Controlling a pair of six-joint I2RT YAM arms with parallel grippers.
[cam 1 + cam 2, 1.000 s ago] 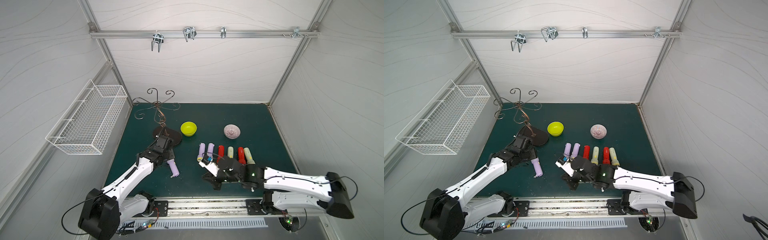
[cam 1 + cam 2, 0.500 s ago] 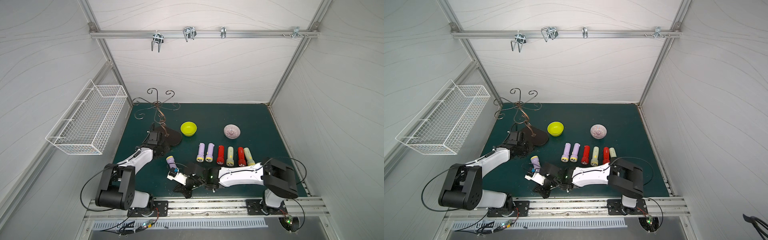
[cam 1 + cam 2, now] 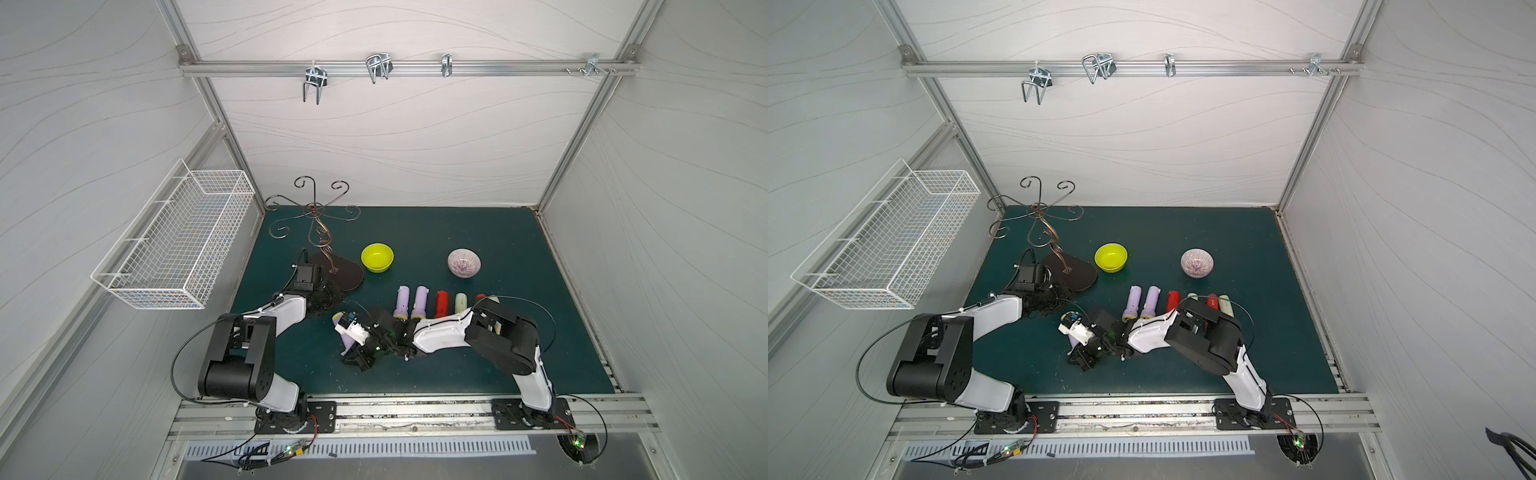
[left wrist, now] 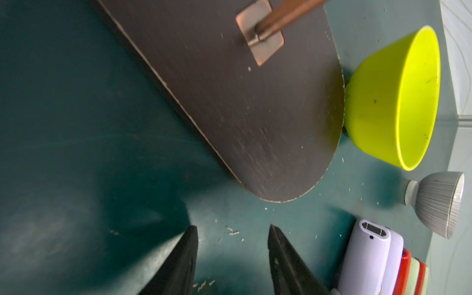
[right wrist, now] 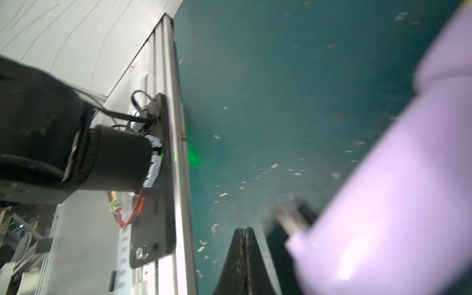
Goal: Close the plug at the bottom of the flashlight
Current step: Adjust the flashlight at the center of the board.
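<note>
The left gripper (image 4: 232,229) hangs low over the green mat (image 3: 457,232), its two fingers apart with nothing between them. It sits near the rounded edge of the dark base (image 4: 255,115) of the single hook stand (image 3: 316,224). In both top views the fingers are hard to separate from that base. One yellow bowl (image 3: 377,257) stands just beside the base; contact cannot be confirmed. Toward the front centre, apart from the others, one lavender flashlight (image 3: 347,341) lies on the mat. In a top view the wrist camera covers its middle, leaving only the lens end and a strip of body visible. The right gripper (image 5: 244,235) rests just beside it, fingers pressed together and clamping nothing. In the right wrist view the flashlight is blurred and cut off by the frame. A grey tab (image 5: 291,219) at its end is too smeared to tell whether it is seated. Next comes the row of six flashlights (image 3: 1151,301): two lavender, one red, one pale, one red, one pale. The right arm (image 3: 444,334) hides their near ends and most of the last ones. Total: seven flashlights. Behind the row stands one striped bowl (image 3: 464,262), making two bowls.
</note>
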